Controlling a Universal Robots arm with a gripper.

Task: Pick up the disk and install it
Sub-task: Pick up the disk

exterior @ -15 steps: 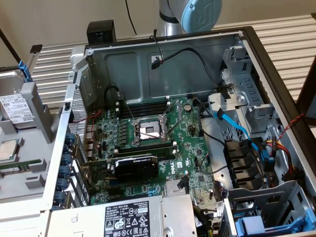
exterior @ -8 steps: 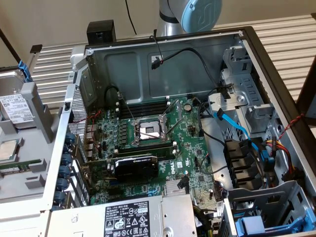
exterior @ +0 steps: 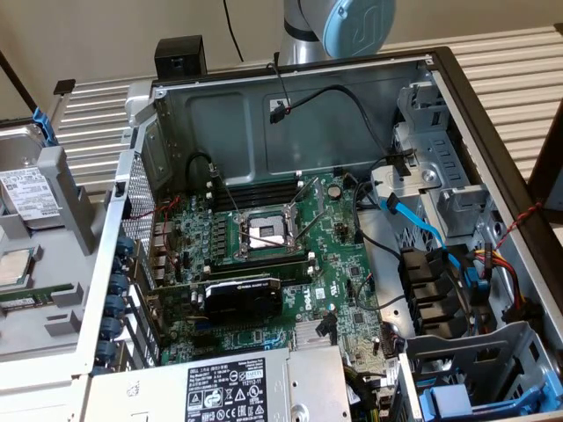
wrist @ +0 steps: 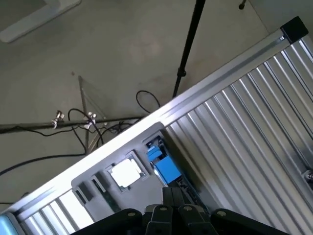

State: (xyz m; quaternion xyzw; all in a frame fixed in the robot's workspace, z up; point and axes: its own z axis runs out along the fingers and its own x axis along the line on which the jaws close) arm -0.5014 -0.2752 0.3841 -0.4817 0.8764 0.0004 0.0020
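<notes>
The disk (exterior: 26,195) is a silver-grey drive with a white label and a blue rail (exterior: 40,123). It leans in a grey holder outside the open computer case, at the exterior view's left. My arm's blue-capped joint (exterior: 352,26) shows behind the case's back wall. In the wrist view my gripper (wrist: 172,192) is shut with nothing between its fingers, high above a ribbed metal table. Just past its tips lies a bright blue part (wrist: 164,165) beside a grey holder; I cannot tell whether it is the disk's rail.
The open case (exterior: 290,105) holds a motherboard (exterior: 264,255), a graphics card, loose cables and grey drive bays (exterior: 440,176). A labelled power-supply box (exterior: 237,387) sits at its near edge. A small silver processor chip (exterior: 13,268) (wrist: 126,174) lies near the disk. Tripod legs and cables cross the floor (wrist: 98,73).
</notes>
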